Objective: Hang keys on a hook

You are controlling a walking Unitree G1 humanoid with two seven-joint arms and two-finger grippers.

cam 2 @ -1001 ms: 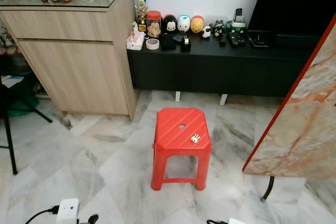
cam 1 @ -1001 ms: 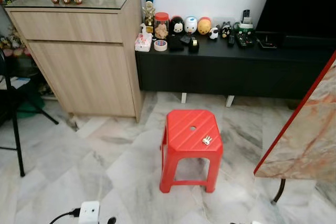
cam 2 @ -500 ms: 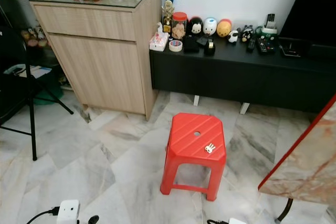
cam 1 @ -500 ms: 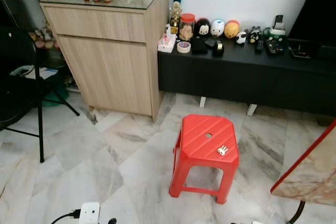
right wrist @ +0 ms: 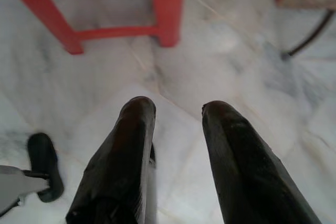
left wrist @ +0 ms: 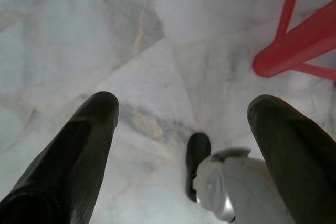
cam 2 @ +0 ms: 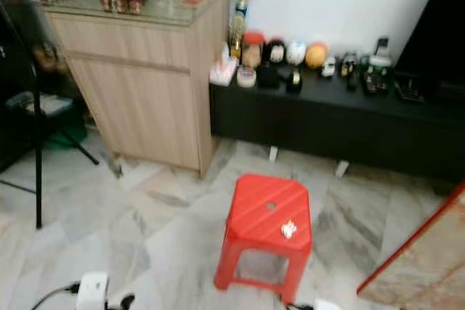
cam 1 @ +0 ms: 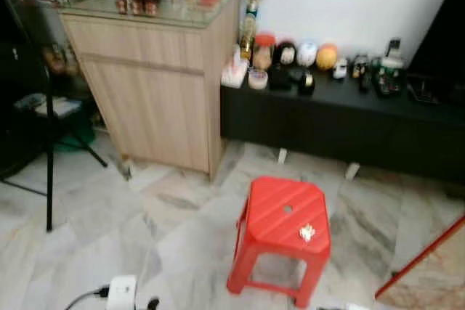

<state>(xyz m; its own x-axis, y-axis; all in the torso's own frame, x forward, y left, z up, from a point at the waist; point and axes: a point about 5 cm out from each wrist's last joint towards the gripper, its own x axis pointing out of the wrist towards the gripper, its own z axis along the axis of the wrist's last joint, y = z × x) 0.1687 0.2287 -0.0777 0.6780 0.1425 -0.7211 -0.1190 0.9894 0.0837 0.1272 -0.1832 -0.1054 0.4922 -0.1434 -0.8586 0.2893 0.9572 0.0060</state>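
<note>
One set of keys lies on the near right part of one red stool on the marble floor. Far left, one wooden cabinet; far right, one black low console. Left gripper fingers wide apart, empty, above floor. Right gripper fingers slightly apart, empty.

Left gripper is showing two long, rounded, matte black fingers. Right gripper is showing matching glossy black fingers, faintly scuffed.
</note>
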